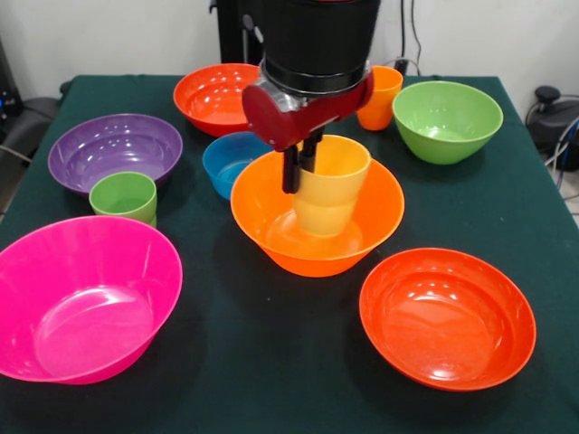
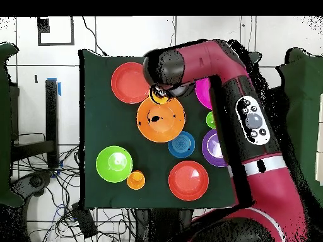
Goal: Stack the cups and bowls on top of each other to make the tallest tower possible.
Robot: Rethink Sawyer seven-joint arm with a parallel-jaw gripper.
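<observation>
Front view: the yellow cup is held in the air above the light orange bowl near the middle of the table. Its mouth faces up and its long axis runs close to vertical, leaning slightly. The pincer comes down from the red and black arm and is clamped on the cup's rim, one dark finger outside the wall on the picture's left. The small blue bowl sits just behind the light orange bowl, the green cup between the purple bowl and the large pink bowl. One red-orange bowl is at the near right, another at the far side. The orange cup stands beside the lime green bowl. All bowls open upward. The table wears a dark green cloth; a pale wall stands behind.

Overhead view: the light orange bowl lies under the arm's end, where only a sliver of yellow shows. The lime green bowl and orange cup sit well apart from it. White tiled floor and loose cables surround the table.
</observation>
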